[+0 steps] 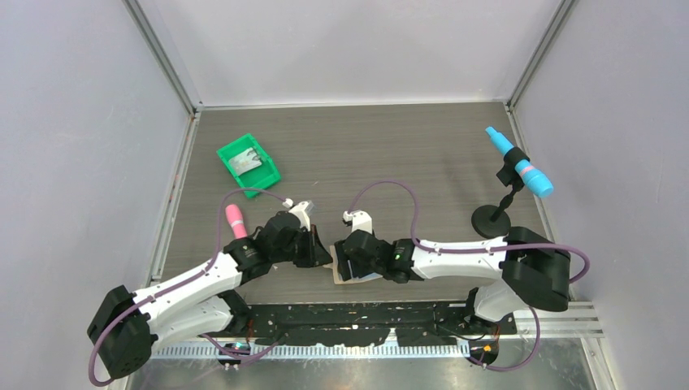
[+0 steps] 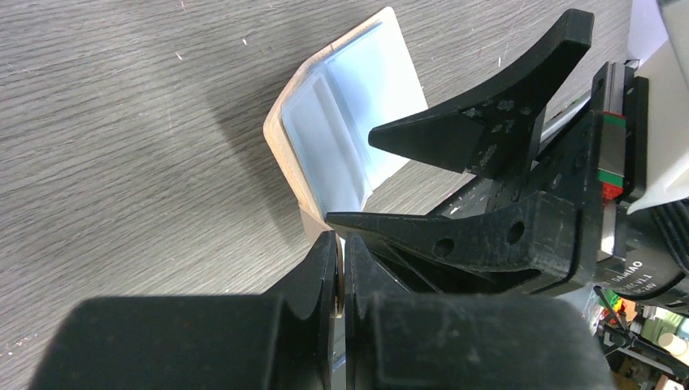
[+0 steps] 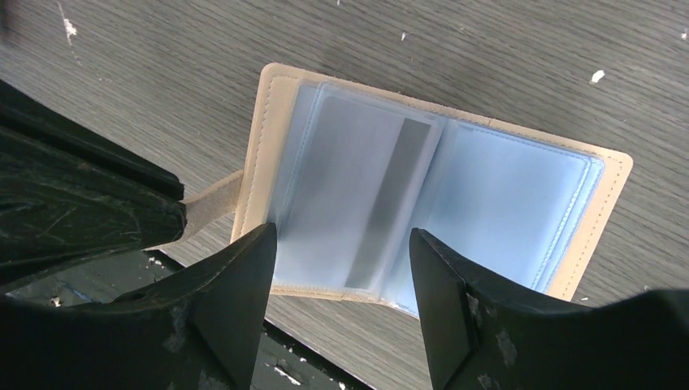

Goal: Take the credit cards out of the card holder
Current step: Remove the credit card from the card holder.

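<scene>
The card holder (image 3: 512,203) is laid open, inner side up, at the near edge of the surface (image 1: 382,146), between the two arms. Its tan border frames pale blue inner panels, and clear sleeves (image 3: 309,122) are stacked over the panel on the strap side. Within the top sleeve one of the credit cards (image 3: 341,179) is seen, pale and bearing a grey stripe (image 3: 398,203) along one long side. How many further cards are held beneath it cannot be told. The strap tab (image 3: 213,199) projects from the holder's edge and is clamped between the nearly touching fingers of the left tool (image 2: 339,248), so the left tool is clenched on the card holder. The right tool (image 3: 341,236) is released. Its two fingers (image 3: 236,301) are spread wide and poised over the sleeved panel, one at each side of the card. Whether the tips touch the sleeve cannot be told. Farther out on the surface, a pink cylinder (image 1: 235,221) is located just beside the left arm. A green bin (image 1: 248,162) with a grey item inside is placed toward the far left. A black stand (image 1: 490,219) carrying a blue object (image 1: 520,171) with a pink band is placed at the right side.
</scene>
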